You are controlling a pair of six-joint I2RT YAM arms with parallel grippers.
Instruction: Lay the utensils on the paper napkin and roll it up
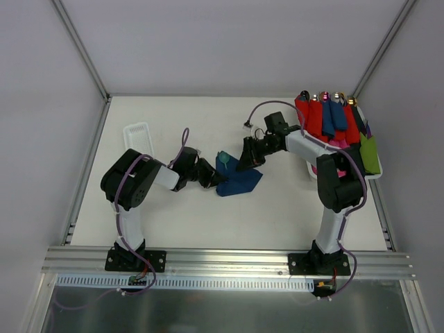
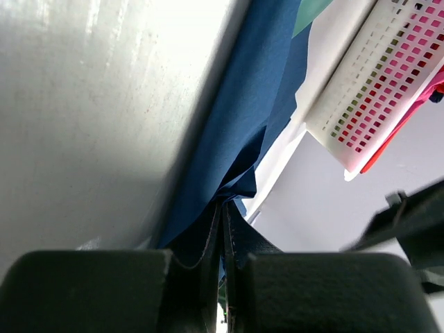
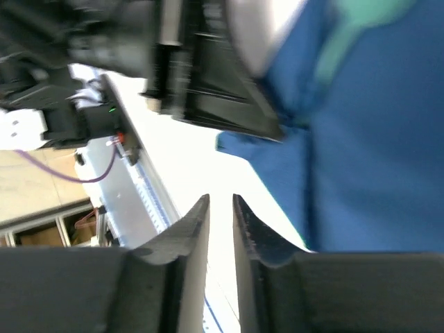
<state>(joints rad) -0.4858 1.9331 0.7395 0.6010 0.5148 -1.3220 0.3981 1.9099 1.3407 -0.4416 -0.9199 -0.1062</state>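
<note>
The navy paper napkin [image 1: 241, 182] lies crumpled at the table's middle, and a teal utensil tip [image 1: 223, 161] pokes out of its upper left. My left gripper [image 1: 213, 180] is shut on the napkin's left corner; in the left wrist view the navy paper [image 2: 236, 125] runs into the closed jaws of that gripper [image 2: 223, 208]. My right gripper [image 1: 248, 164] hovers at the napkin's upper right edge. Its jaws stand a narrow gap apart, with nothing between the gripper's [image 3: 220, 205] fingertips. The napkin [image 3: 374, 152] and a blurred teal utensil [image 3: 361, 21] lie to its left.
A white tray [image 1: 371, 177] at the right holds red, blue and pink rolled bundles [image 1: 331, 119] and a green napkin [image 1: 370, 154]. A small white basket [image 1: 138, 136] stands at the back left. The cage walls enclose the table.
</note>
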